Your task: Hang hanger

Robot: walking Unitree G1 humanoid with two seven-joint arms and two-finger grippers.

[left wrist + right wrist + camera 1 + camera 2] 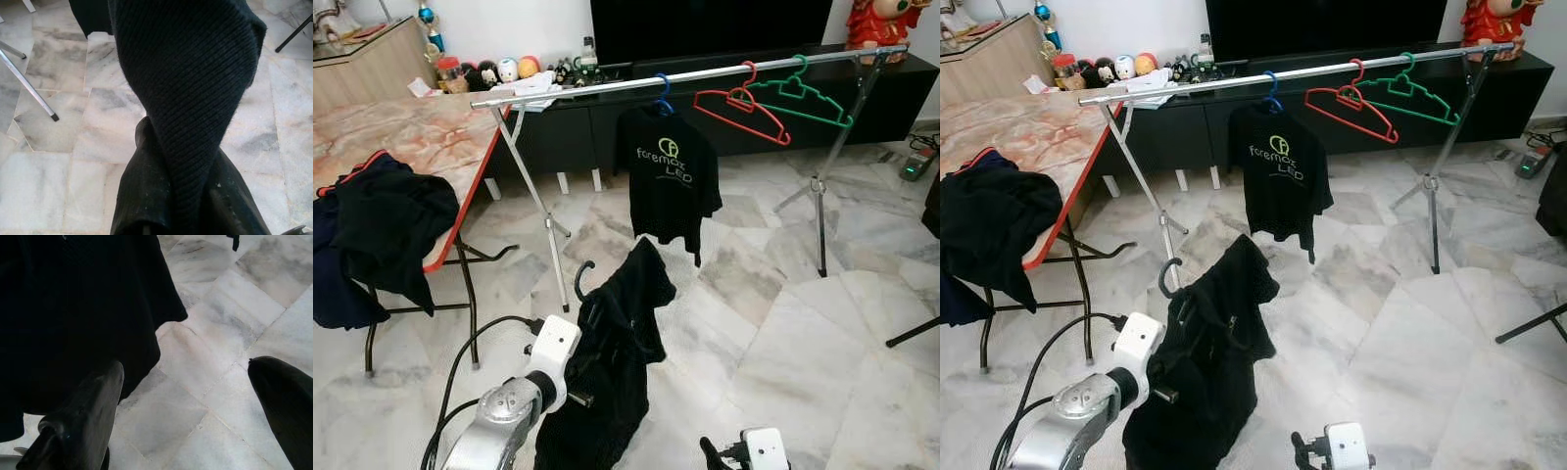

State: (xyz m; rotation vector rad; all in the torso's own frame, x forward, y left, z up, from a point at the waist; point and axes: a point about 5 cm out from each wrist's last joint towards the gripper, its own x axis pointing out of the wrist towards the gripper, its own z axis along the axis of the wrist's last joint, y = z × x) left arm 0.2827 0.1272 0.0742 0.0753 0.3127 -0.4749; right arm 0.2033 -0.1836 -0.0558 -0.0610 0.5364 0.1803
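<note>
The left hand (pixel 181 215) is closed on a black garment (pixel 617 343) hung on a black hanger (pixel 579 279), held low over the marble floor (pixel 783 333), below the silver rail (pixel 685 76). The right hand (pixel 190 406) hangs beside it, fingers spread apart and empty.

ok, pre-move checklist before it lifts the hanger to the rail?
1. Left gripper shut on the black garment: ok, fabric pinched between its fingers.
2. Hanger hook free above the garment: ok.
3. Free stretch on rail left of the hung black T-shirt: ok.
4. Red hanger and green hanger away from that stretch: ok.
5. Right gripper open, holding nothing: ok.
6. Garment seated squarely on its hanger: cannot tell.
</note>
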